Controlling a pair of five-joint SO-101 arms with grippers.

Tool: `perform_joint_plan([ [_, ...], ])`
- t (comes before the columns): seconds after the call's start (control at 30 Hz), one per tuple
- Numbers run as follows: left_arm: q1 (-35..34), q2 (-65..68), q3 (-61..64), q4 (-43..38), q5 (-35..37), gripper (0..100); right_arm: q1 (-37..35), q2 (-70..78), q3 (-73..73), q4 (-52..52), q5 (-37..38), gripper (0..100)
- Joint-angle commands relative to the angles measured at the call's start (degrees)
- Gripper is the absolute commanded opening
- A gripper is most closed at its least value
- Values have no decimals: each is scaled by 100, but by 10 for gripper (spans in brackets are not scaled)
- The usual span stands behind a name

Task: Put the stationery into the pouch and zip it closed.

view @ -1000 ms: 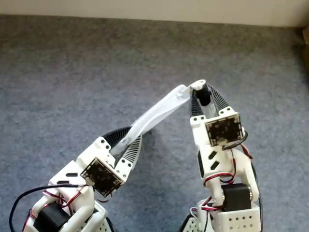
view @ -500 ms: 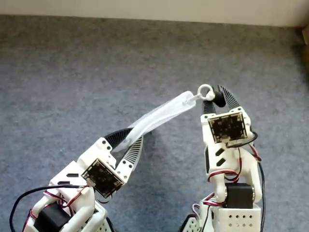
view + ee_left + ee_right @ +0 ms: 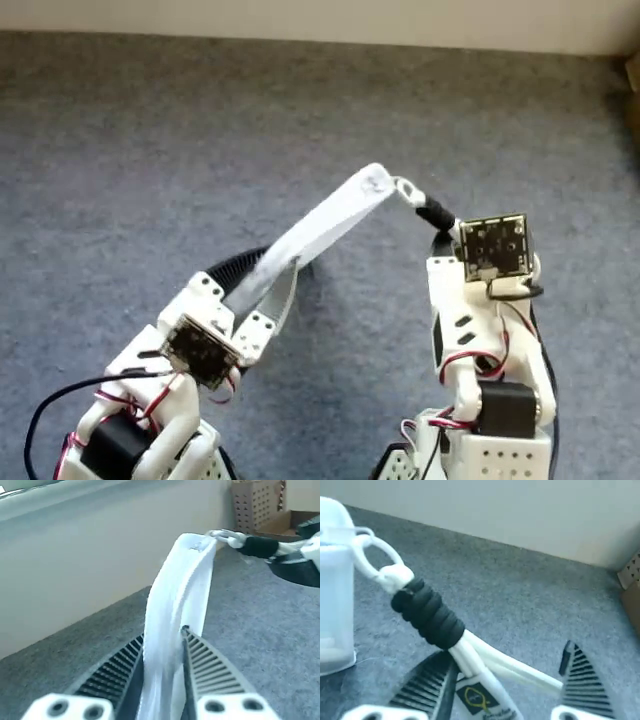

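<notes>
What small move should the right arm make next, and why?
Probably draw the right gripper off the cord: its jaws are apart, the slider sits at the pouch end, and the left gripper holds the pouch.

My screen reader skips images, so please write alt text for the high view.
A translucent white pouch is stretched in the air above grey carpet. The left gripper clamps its near end; from its far end a zip cord runs to the right gripper.
</notes>
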Motion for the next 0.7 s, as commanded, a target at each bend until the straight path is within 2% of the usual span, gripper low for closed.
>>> perform_joint_plan([
  [0.0, -400, 22, 215, -721, 141, 133, 75, -110, -769, 831, -97, 293],
  [0.1, -514, 22, 365, -1046, 132, 141, -40, -110, -1112, 1314, -352, 293],
  [0.23, -1138, 22, 356, -1345, 141, 175, -268, -110, -1420, 1938, -457, 294],
  [0.4, -1815, 22, 365, -1354, 141, 207, -444, -119, -1604, 2220, -519, 295],
  [0.67, -2642, 13, -224, -1345, 123, 208, -418, -101, -2404, 2642, -1169, 298],
])
